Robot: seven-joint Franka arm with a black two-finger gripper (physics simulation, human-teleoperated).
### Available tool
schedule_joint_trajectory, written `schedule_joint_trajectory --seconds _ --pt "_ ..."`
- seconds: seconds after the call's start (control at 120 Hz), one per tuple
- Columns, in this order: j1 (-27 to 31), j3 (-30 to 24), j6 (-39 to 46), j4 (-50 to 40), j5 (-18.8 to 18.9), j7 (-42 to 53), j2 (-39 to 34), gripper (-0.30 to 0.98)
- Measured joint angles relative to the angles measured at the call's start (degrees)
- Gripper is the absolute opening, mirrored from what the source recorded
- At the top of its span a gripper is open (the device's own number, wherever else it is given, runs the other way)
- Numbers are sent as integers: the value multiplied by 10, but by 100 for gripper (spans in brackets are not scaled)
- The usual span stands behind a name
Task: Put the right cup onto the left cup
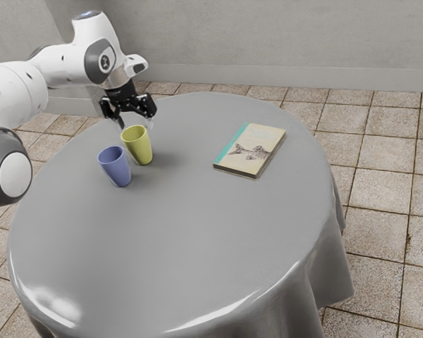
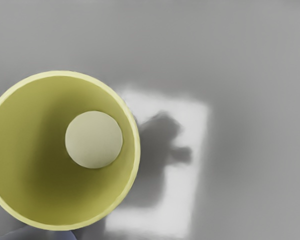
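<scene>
On the table (image 1: 190,246), the front cup (image 1: 117,169) stands near the rear cup (image 1: 139,149); the book (image 1: 250,150) lies apart, toward the exterior view's right.

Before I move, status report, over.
Claw open, empty, at yellow cup. Blue cup upright close by, cups unstacked. Blue cup could crowd the claw; book well clear.

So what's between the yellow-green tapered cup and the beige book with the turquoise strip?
Only bare grey tablecloth lies between the yellow-green tapered cup and the beige book, as the exterior view shows.
</scene>
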Motion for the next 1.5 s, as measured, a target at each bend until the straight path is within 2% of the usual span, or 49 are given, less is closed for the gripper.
schedule_joint_trajectory --seconds 0.192,0.567,1.092,1.267,1.5 --pt "2 1 11 73 -1 -11 66 67" --pt "8 1 21 80 -7 -26 104 63" --pt "8 2 24 73 -7 -41 107 3" --pt "7 2 22 72 -6 -46 106 -5" --pt "7 1 19 72 -5 -52 102 -9"
